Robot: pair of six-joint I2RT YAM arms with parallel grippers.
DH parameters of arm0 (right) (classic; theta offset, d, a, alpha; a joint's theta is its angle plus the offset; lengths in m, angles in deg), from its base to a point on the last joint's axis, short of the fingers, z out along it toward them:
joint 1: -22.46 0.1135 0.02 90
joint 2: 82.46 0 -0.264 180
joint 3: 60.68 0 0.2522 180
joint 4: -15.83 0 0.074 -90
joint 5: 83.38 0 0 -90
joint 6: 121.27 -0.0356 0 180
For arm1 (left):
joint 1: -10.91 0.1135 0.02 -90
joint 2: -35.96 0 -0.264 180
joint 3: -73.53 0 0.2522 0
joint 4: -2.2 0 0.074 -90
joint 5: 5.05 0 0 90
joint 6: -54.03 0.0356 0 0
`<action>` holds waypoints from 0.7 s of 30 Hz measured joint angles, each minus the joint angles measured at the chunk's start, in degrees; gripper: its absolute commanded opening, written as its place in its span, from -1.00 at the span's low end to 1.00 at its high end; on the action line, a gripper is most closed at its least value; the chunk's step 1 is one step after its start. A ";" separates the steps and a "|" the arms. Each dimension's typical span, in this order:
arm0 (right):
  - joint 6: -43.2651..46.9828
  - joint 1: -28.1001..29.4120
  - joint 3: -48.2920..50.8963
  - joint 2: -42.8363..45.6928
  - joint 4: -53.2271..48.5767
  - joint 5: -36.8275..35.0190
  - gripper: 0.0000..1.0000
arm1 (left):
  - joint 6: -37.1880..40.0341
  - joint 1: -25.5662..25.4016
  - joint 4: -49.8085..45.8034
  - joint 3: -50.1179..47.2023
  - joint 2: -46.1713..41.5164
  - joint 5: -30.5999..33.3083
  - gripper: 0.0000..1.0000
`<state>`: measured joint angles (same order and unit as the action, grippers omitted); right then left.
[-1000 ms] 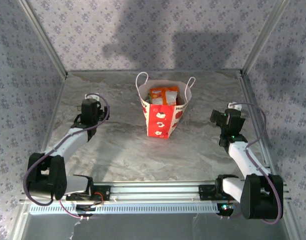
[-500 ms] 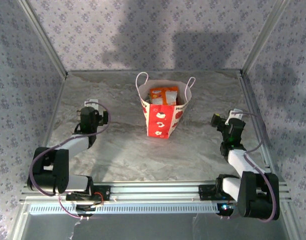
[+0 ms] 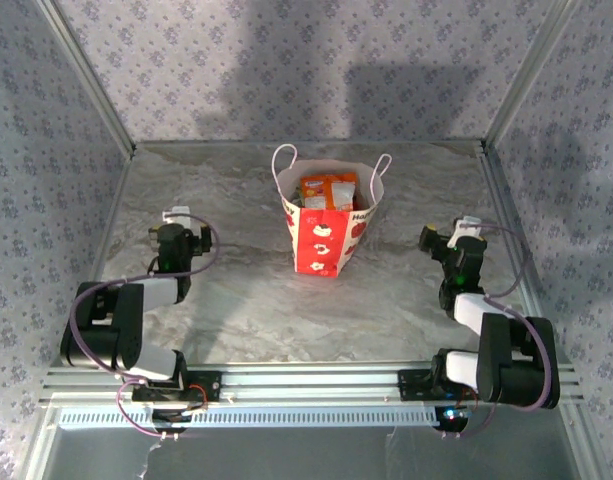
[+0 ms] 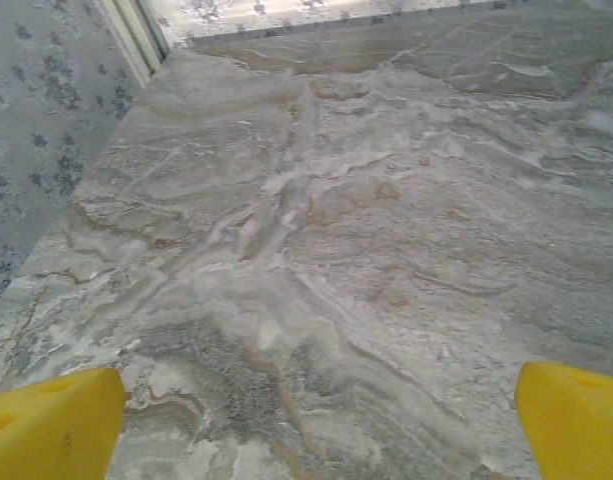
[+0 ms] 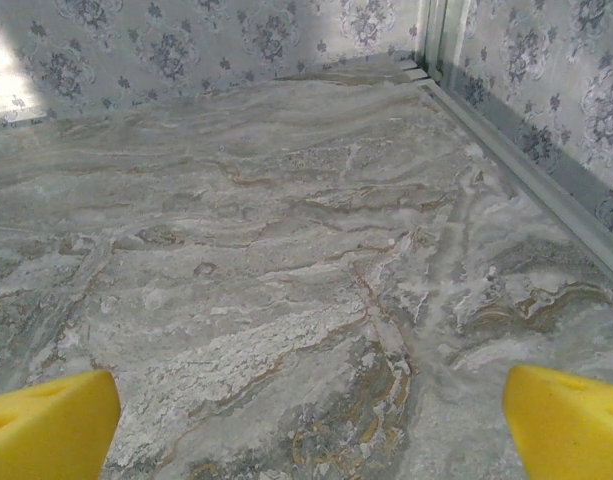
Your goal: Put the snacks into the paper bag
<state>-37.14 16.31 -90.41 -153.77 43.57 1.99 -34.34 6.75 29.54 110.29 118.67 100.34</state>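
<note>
Left wrist view: the left gripper [image 4: 311, 430] is seen with its jaws spread wide, its yellow fingertips [image 4: 46, 425] at the two lower corners and bare grey marbled table [image 4: 316, 250] between them. The right gripper [image 5: 306, 425] is likewise held wide apart, and nothing is gripped by it. From above, both arms are seen folded low near their bases, each well apart from the paper bag [image 3: 324, 240], which stands upright in the middle of the table, toward the back. Snacks [image 3: 328, 192] are lodged in its open mouth, orange packets uppermost; how many lie beneath cannot be counted. The packing is judged to be done or nearly so, and the step in hand is taken to be parking. This is best done with both grippers held low and wide of the white string handles [image 3: 283, 160], so that the bag is neither tugged nor tipped.
</note>
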 measured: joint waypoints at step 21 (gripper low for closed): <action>3.41 2.32 -3.23 -14.86 8.39 2.62 1.00 | -1.70 3.82 5.92 -1.01 5.16 -8.26 1.00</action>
<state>-33.73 18.62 -93.64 -168.63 51.96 4.62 -36.05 10.57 35.46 109.29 123.83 92.08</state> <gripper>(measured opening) 0.992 0.997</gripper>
